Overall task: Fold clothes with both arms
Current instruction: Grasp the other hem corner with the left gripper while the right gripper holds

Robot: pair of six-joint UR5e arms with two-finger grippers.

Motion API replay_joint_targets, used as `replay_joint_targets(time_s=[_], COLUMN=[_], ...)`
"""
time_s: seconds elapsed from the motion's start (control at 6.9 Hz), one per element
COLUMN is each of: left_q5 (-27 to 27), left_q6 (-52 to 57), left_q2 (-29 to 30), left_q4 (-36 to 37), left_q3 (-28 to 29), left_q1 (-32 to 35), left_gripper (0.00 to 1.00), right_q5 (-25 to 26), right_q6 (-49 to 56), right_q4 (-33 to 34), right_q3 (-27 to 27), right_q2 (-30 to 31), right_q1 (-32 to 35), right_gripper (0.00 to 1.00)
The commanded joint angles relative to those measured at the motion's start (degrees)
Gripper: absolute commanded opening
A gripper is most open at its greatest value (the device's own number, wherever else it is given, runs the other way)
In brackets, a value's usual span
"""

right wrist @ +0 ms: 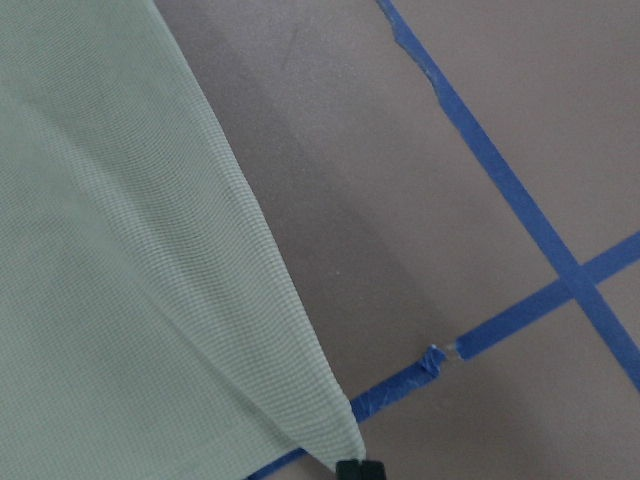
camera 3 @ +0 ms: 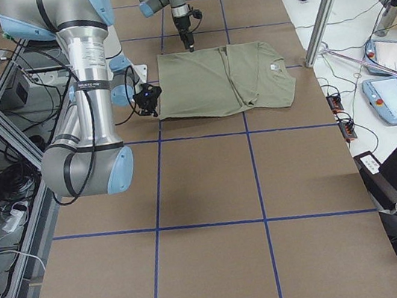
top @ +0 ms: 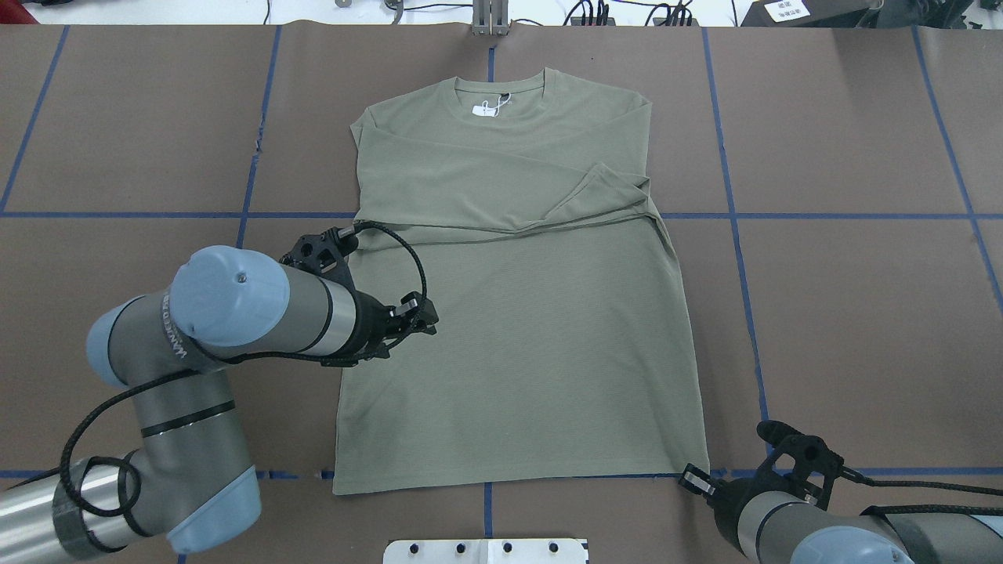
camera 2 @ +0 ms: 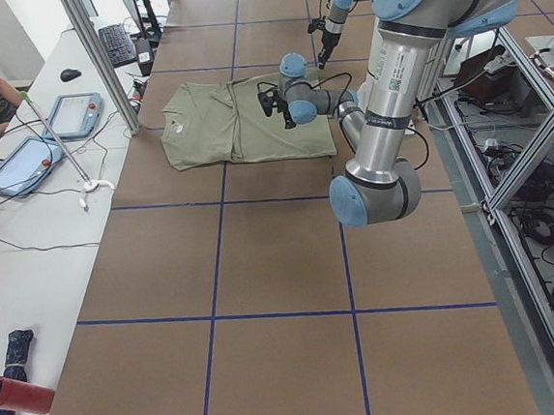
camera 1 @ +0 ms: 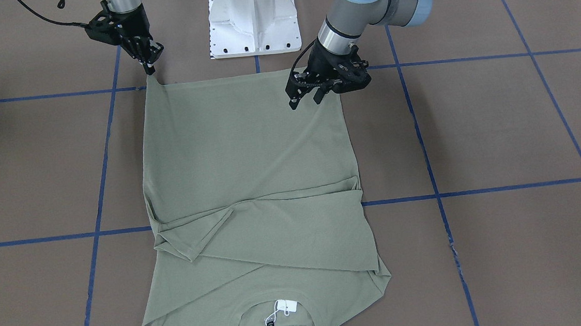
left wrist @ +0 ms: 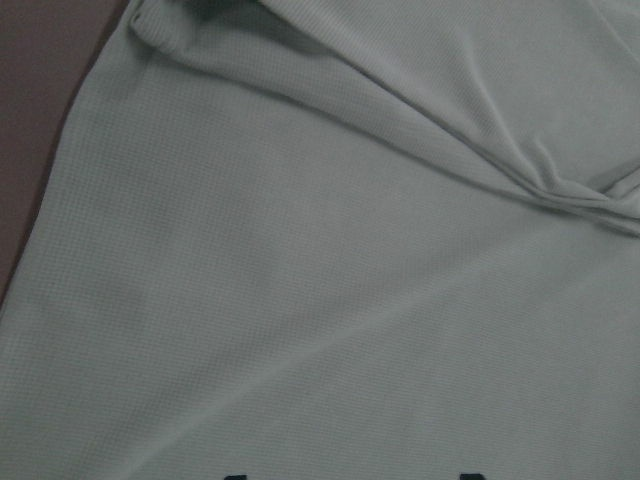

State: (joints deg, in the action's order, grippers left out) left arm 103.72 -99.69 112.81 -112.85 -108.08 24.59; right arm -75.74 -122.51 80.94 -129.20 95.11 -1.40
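Shirt (camera 1: 248, 151): green, long-sleeved, lying flat mid-frame in the front-facing view on the brown table (camera 1: 500, 131); collar at the bottom edge, hem at the top near the white pedestal (camera 1: 253, 15).
Sleeves (camera 1: 274, 221): both folded across the chest.
Tag (camera 1: 286, 307): white, inside the collar.
Right gripper (camera 1: 150, 69): upper left of the frame, fingers pinched on the shirt's hem corner (corner drawn up to a point).
Left gripper (camera 1: 306, 98): upper centre, over the shirt near the other hem corner, fingers spread, holding nothing.
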Motion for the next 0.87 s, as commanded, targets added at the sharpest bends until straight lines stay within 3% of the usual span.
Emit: replay_joint_targets(time_s=[0.0, 0.29, 0.72], left_q5=[-3.69, -9.99, -12.31], left_q6=[-2.60, -7.86, -8.42], left_q2=[-8.10, -8.48, -11.46], left_q4=[1.14, 5.44, 6.15], left_q3=[-7.11, -7.58, -6.79], left_q1=[-5.14, -13.03, -17.37], left_gripper=[0.77, 0.77, 0.77], right_q5=[-0.29, -0.29, -0.20], right_q6=[-0.36, -0.45, -0.45], right_q4=[3.25, 3.26, 3.34], right_q3=[-2.20, -2.63, -2.64], right_q2=[-0.01, 0.08, -0.10], right_q1=[-1.76, -1.59, -1.06], right_gripper=[0.00, 0.00, 0.00])
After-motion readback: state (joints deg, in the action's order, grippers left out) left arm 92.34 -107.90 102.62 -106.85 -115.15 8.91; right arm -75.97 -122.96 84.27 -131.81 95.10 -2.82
